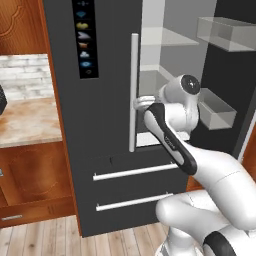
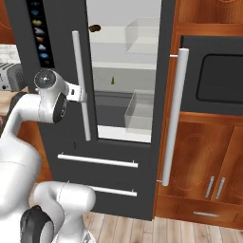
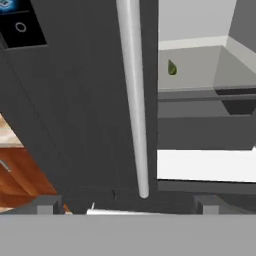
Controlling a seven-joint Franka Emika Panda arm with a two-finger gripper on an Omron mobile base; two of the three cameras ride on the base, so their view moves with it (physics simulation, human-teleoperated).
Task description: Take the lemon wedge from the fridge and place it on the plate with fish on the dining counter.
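hand view: one lemon wedge (image 3: 172,67) in one fridge (image 3: 90,110); hand (image 3: 127,204) fingers apart.

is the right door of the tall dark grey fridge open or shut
Open. The tall dark grey fridge's right door is swung aside, exposing the pale interior shelves, where the tiny olive lemon wedge sits. The left door is shut.

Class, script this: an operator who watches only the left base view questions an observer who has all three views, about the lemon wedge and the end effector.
Operator: Where is the lemon wedge?
Observer: The lemon wedge sits on the middle shelf inside the fridge, behind the open right door.
Operator: Is the end effector open?
Observer: Yes. In the hand view the end effector is open, its fingertips set wide, with the left door's handle straight ahead.
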